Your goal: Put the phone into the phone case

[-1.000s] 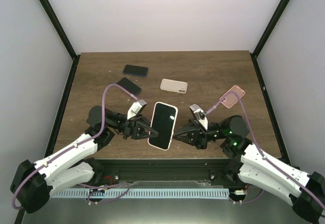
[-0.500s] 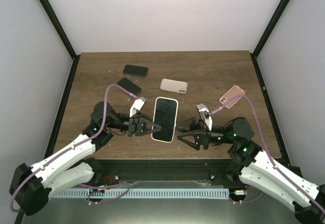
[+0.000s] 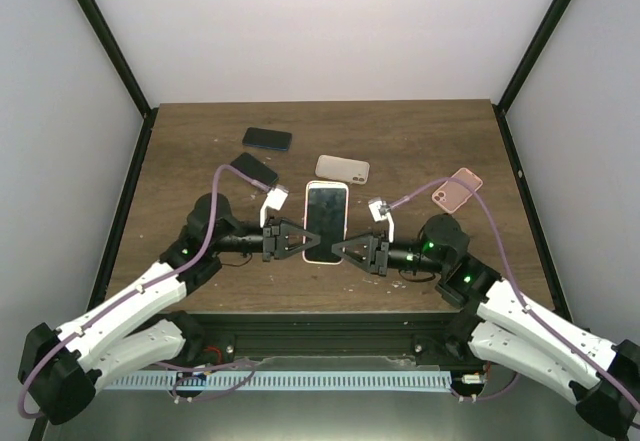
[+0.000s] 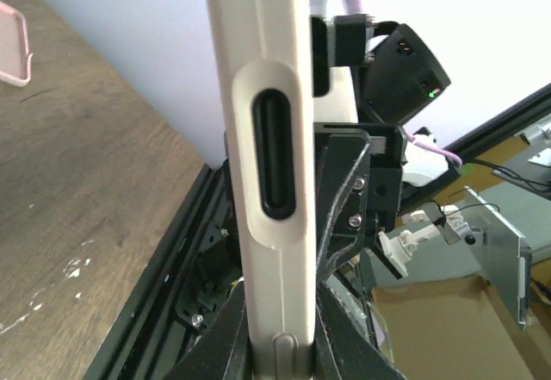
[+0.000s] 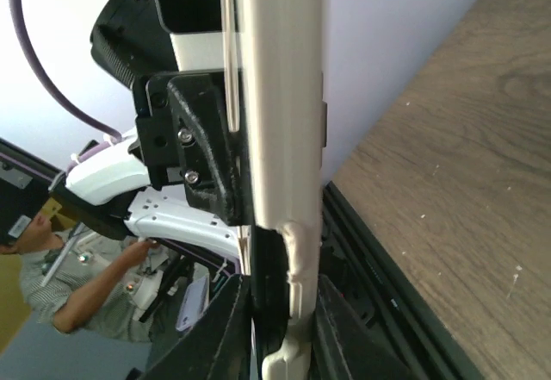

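A phone [image 3: 326, 218] with a black screen sits in a cream phone case [image 3: 322, 258], held above the table's near middle between both grippers. My left gripper [image 3: 303, 244] is shut on the case's left edge. In the left wrist view the cream case edge [image 4: 263, 96] runs up from between the fingers of the left gripper [image 4: 280, 350]. My right gripper [image 3: 346, 249] is closed on the right edge. In the right wrist view its fingers press both sides of the case [image 5: 280, 96], and a dark strip of the phone [image 5: 269, 285] shows beside the cream rim at the right gripper [image 5: 280, 328].
Two dark phones [image 3: 267, 139] [image 3: 254, 170] lie at the back left of the wooden table [image 3: 420, 141]. A cream phone [image 3: 342, 168] lies behind the held one. A pink case [image 3: 457, 190] lies to the right, also in the left wrist view [image 4: 13, 44].
Both grippers carried the cased phone away from the table's front edge toward the middle. The right gripper opened, then closed again on the right edge.
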